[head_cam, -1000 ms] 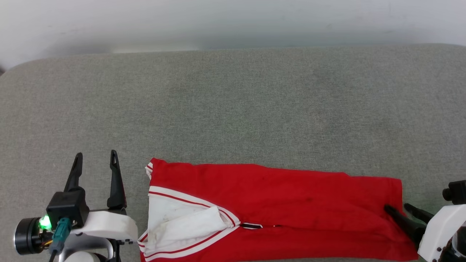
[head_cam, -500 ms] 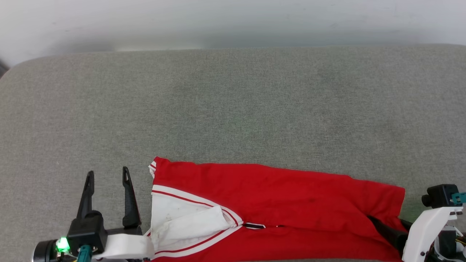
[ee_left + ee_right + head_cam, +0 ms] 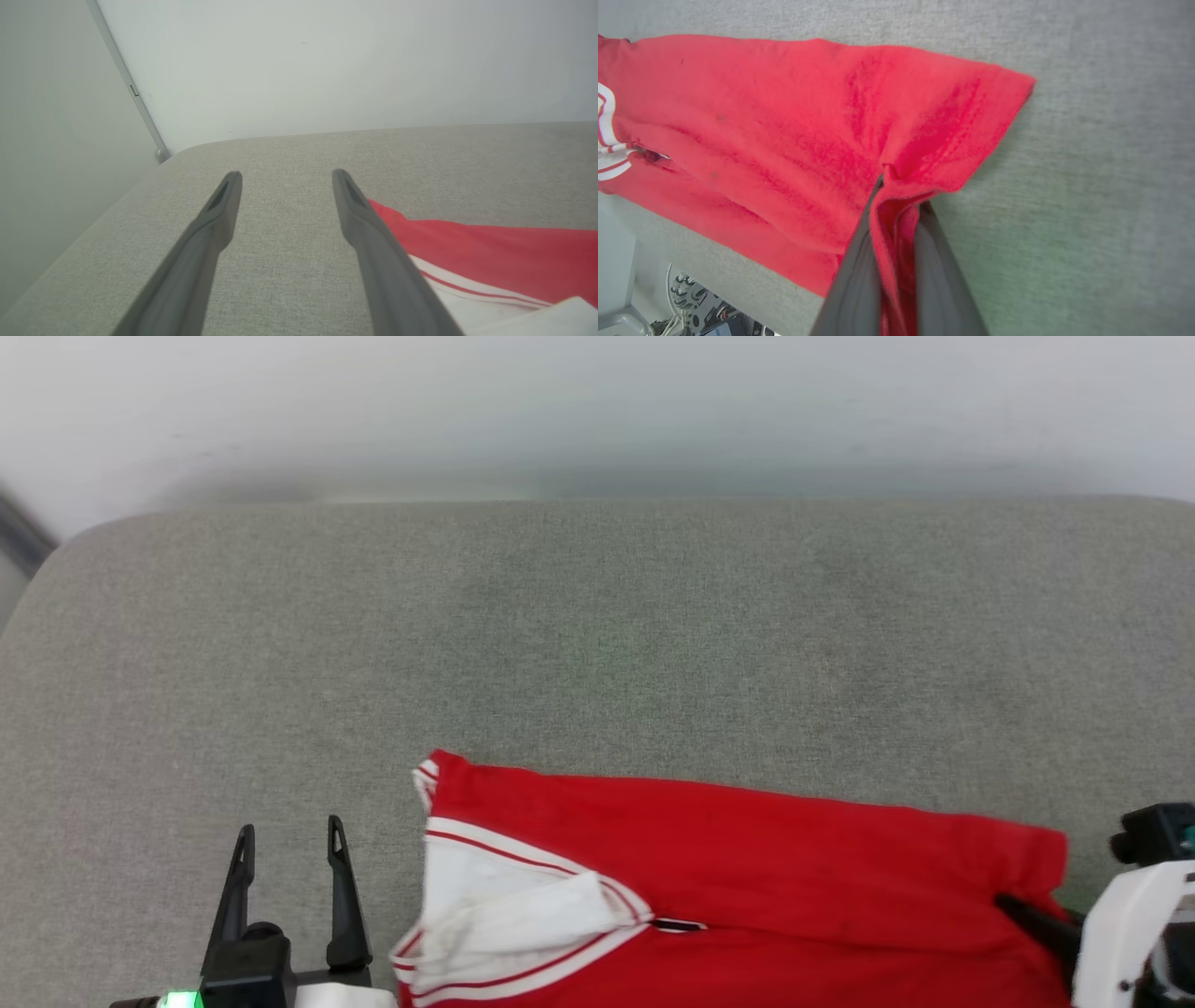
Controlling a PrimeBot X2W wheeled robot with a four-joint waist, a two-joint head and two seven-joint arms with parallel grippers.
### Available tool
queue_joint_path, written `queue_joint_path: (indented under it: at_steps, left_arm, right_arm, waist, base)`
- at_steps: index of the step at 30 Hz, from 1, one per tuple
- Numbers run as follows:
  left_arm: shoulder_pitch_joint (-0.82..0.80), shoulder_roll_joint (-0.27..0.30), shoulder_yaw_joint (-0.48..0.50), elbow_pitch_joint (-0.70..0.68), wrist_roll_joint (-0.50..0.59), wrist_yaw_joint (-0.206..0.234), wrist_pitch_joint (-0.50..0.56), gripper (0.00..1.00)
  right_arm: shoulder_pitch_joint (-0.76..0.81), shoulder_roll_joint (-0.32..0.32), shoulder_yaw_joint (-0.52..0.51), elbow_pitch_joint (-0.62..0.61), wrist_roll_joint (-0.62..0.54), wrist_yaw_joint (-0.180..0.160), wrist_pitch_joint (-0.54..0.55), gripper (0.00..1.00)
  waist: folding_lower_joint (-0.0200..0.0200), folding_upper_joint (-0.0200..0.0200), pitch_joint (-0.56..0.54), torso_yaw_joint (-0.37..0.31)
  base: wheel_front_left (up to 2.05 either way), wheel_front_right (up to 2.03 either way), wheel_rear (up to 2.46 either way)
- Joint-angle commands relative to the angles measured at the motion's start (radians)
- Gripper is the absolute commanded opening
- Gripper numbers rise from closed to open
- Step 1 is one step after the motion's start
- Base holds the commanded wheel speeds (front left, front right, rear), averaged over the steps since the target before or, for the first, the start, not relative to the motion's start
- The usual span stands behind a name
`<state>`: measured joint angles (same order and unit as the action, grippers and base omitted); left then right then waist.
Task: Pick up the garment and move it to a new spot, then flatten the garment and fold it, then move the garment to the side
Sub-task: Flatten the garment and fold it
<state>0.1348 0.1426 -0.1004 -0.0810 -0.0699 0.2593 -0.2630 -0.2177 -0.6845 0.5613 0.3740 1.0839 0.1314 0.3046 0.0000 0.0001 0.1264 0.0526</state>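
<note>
At 7 o'clock the left hand [image 3: 289, 828] hovers empty, fingers spread, just beside the collar end. The garment [image 3: 747, 859] lies at 6 o'clock along the near edge of the grey surface [image 3: 597, 635], flattened and doubled into a long band. Its long axis runs 9 to 3, neckline toward 9, hem toward 3. At 4 o'clock the right hand [image 3: 901, 200] is clamped on the hem corner. More folding and the move aside look left to do.
</note>
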Motion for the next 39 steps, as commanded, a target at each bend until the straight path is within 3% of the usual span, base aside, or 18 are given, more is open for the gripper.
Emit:
queue_joint_path:
  at_steps: [1,8,14,20,23,29,34,39]
  left_arm:
    - [0.017,-0.010,0.003,0.001,0.016,-0.010,-0.002,1.00]
    - [0.044,-0.023,0.012,0.010,0.038,-0.030,-0.002,1.00]
    - [0.052,-0.032,0.011,0.023,0.052,-0.040,-0.002,1.00]
    - [0.059,-0.038,0.012,0.027,0.056,-0.045,-0.002,1.00]
    - [0.059,-0.040,0.016,0.026,0.056,-0.044,-0.002,1.00]
    - [0.028,-0.043,0.019,0.024,0.058,-0.054,-0.002,1.00]
    - [-0.001,-0.046,0.014,0.023,0.057,-0.063,-0.002,1.00]
    - [-0.027,-0.051,0.011,0.026,0.055,-0.069,-0.002,1.00]
  right_arm:
    - [-0.003,-0.038,-0.023,0.003,-0.003,-0.001,0.013,0.00]
    - [-0.023,-0.140,-0.087,0.053,-0.039,-0.001,0.077,0.00]
    - [-0.015,-0.143,-0.092,0.001,-0.031,-0.001,0.159,0.00]
    - [0.010,-0.124,-0.082,-0.146,0.010,-0.001,0.212,0.00]
    - [0.003,-0.096,-0.064,-0.275,0.046,-0.001,0.249,0.00]
    - [-0.115,-0.039,0.039,-0.427,-0.038,-0.001,0.312,0.00]
    - [-0.262,0.063,0.166,-0.425,-0.111,-0.001,0.361,0.00]
    - [-0.407,0.192,0.297,-0.328,-0.169,-0.001,0.365,0.00]
  waist:
    - [0.0000,-0.0001,-0.013,-0.003]
    - [0.0000,-0.0001,-0.035,-0.011]
    - [0.0000,-0.0001,-0.049,-0.012]
    - [0.0000,-0.0001,-0.057,-0.008]
    - [0.0000,-0.0001,-0.055,-0.008]
    - [0.0000,-0.0001,-0.028,-0.005]
    - [0.0000,-0.0001,0.003,0.005]
    - [0.0000,-0.0001,0.042,0.016]
  base:
    - [0.00,0.00,0.00]
    - [0.00,0.00,0.00]
    - [0.00,0.00,0.00]
    - [0.00,0.00,0.00]
    - [0.00,0.00,0.00]
    - [0.00,0.00,0.00]
    - [0.00,0.00,0.00]
    - [0.00,0.00,0.00]
